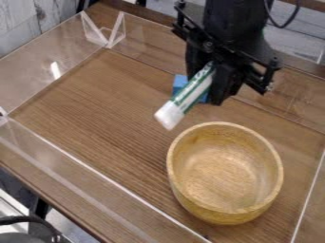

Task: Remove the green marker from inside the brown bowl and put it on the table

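End effector (206, 74) closed on green marker (187, 102), which tilts above the surface (95, 109), just beyond and left of brown bowl (226, 173). Carrying step, I judge; next: lower onto bare wood left of bowl, then release.

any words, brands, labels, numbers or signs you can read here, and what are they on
No text can be read with certainty.
Marker: marks on the barrel, too blurred to read.
Blue block: no lettering that I can make out.
Brown bowl: no lettering visible.
Tabletop: no lettering visible.
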Controlling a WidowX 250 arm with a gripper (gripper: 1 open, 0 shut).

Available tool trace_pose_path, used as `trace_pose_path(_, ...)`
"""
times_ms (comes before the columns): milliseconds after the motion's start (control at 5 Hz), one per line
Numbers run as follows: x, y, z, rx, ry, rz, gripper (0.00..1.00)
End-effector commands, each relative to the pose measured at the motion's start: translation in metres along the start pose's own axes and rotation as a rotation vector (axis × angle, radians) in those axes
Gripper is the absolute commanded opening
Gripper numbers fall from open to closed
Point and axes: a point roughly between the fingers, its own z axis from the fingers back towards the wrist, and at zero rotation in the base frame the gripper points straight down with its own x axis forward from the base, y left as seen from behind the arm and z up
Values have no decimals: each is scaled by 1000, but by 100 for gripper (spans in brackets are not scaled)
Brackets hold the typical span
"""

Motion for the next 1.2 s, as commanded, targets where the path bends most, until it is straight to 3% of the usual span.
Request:
trace_pose_path(0, -1, 0, 14, 5, -58, 38, 0)
trace_pose_path(1000, 0, 5, 24, -14, -103, 106, 0)
